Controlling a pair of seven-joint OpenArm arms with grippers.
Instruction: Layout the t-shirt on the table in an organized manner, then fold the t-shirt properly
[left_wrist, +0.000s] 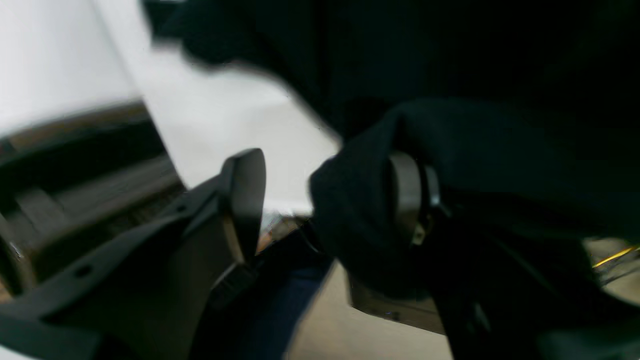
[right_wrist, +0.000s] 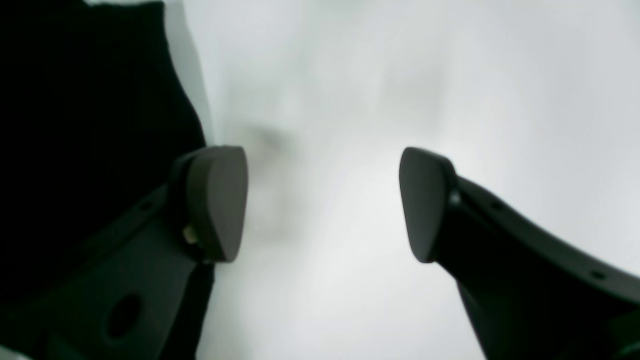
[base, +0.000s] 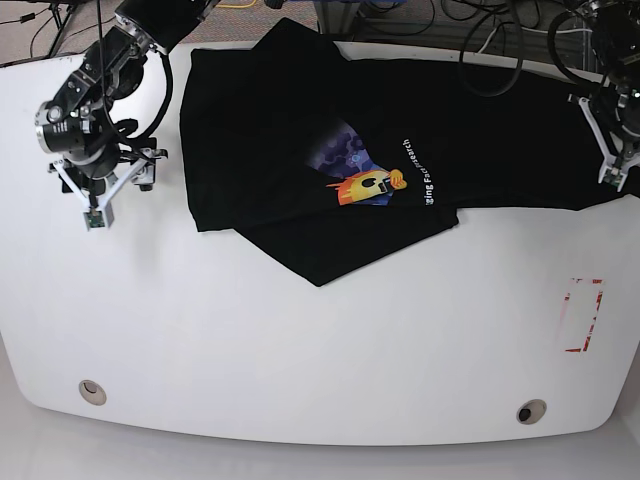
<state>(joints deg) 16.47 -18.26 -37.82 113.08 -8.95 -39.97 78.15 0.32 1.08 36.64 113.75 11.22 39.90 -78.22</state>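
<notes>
The t-shirt (base: 300, 150) lies across the upper half of the base view on the white tabletop (base: 300, 340), partly doubled over, with its print showing near the middle and one corner pointing down toward the frame's center. The layout step looks to be in hand, not the fold proper. The right gripper (base: 100, 195), at the upper left of the base view, hovers open and empty just beside the cloth's left edge. The left gripper (left_wrist: 325, 200), at the far right edge, has its jaws apart, with black cloth draped over one finger; whether it grips anything, I cannot tell. Next, the overlapped flap probably needs drawing flat.
</notes>
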